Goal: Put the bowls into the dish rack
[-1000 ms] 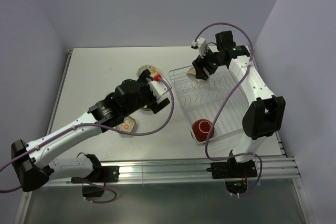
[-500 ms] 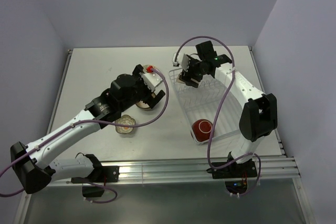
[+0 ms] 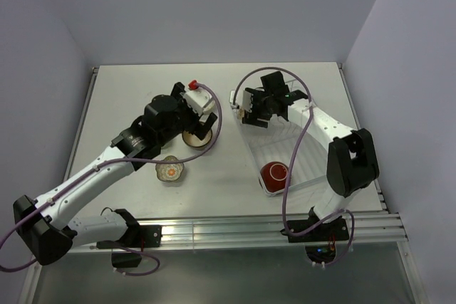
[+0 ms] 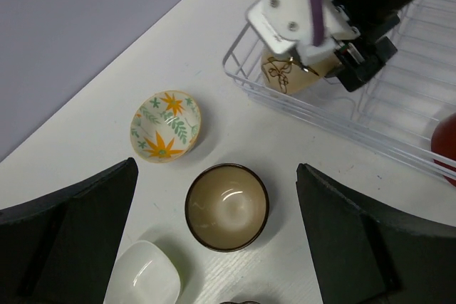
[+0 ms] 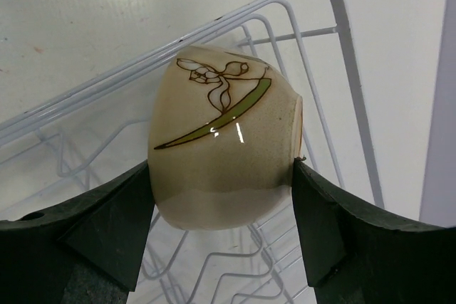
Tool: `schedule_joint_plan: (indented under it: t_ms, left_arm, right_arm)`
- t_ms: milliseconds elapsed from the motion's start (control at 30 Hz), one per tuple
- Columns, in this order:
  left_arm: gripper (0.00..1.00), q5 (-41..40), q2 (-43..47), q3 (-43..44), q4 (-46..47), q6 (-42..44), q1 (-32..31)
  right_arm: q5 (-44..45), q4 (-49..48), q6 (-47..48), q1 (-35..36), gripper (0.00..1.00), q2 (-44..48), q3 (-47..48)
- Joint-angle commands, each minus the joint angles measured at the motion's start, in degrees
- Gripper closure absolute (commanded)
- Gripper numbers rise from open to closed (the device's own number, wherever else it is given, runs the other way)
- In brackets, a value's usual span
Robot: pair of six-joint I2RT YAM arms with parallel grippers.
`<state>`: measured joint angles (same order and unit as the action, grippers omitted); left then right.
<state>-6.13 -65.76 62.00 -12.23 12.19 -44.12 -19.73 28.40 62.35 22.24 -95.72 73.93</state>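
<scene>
Over the far left corner of the dish rack (image 3: 308,149), the right gripper (image 5: 222,169) is clamped on a tan bowl (image 5: 221,126) with a green leaf drawn on it. One finger presses each side, and the bowl is tipped on its side. I cannot tell if it touches the wires. A red bowl (image 3: 273,174) sits at the near end of the rack. Left of the rack, the left gripper (image 4: 217,197) hangs over the dark brown bowl (image 4: 226,206) with its fingers wide apart, holding nothing. The cream bowl with orange flowers (image 4: 165,126) and the white bowl (image 4: 148,273) stand near the brown one. The flower-shaped bowl (image 3: 171,170) sits on the table (image 3: 128,97), closer to the arms.
</scene>
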Motion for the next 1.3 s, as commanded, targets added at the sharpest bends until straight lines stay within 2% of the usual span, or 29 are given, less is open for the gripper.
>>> schedule_joint_plan:
  t_ms: [0, 167, 333, 500, 567, 633, 767, 867, 1000, 1267]
  left_arm:
    - [0.0, 1.29, 0.72, 3.3, 0.01, -4.18, 2.89]
    - [0.01, 3.05, -0.07, 3.39, -0.69, -6.12, 6.14]
    - [0.01, 4.28, -0.51, 3.39, -0.95, -6.65, 7.55]
    - [0.0, 4.9, -0.86, 3.31, -1.31, -7.09, 8.61]
    - [0.01, 5.07, -0.78, 3.13, -1.22, -7.35, 8.96]
    - [0.01, 5.25, -0.78, 3.13, -1.39, -7.44, 9.22]
    - [0.0, 5.52, -0.78, 3.13, -1.66, -7.53, 9.93]
    - [0.0, 5.6, -0.69, 3.04, -1.75, -7.53, 10.19]
    - [0.01, 5.6, -1.04, 3.13, -2.45, -7.61, 10.72]
    - [0.01, 7.1, -1.48, 3.22, -3.41, -8.67, 12.21]
  right_arm:
    - [2.58, -9.4, 5.58, 0.61, 1.0, 4.66, -2.46]
    - [3.29, -14.42, 8.23, 1.31, 1.0, 7.12, -7.92]
    - [4.43, -13.55, 10.16, 1.75, 0.99, 6.78, -8.54]
    - [4.17, -12.5, 11.39, 2.02, 0.7, 7.04, -8.54]
    - [4.26, -11.88, 11.66, 2.37, 0.61, 7.13, -8.54]
    - [4.17, -11.18, 11.92, 2.46, 0.57, 7.13, -8.37]
    - [4.87, -10.74, 12.8, 2.9, 0.38, 7.39, -9.24]
    - [5.22, -10.83, 13.5, 3.25, 0.33, 7.74, -10.21]
    - [5.49, -10.65, 13.85, 3.34, 0.16, 8.45, -10.65]
    - [4.87, -9.51, 15.61, 3.51, 0.03, 9.85, -10.82]
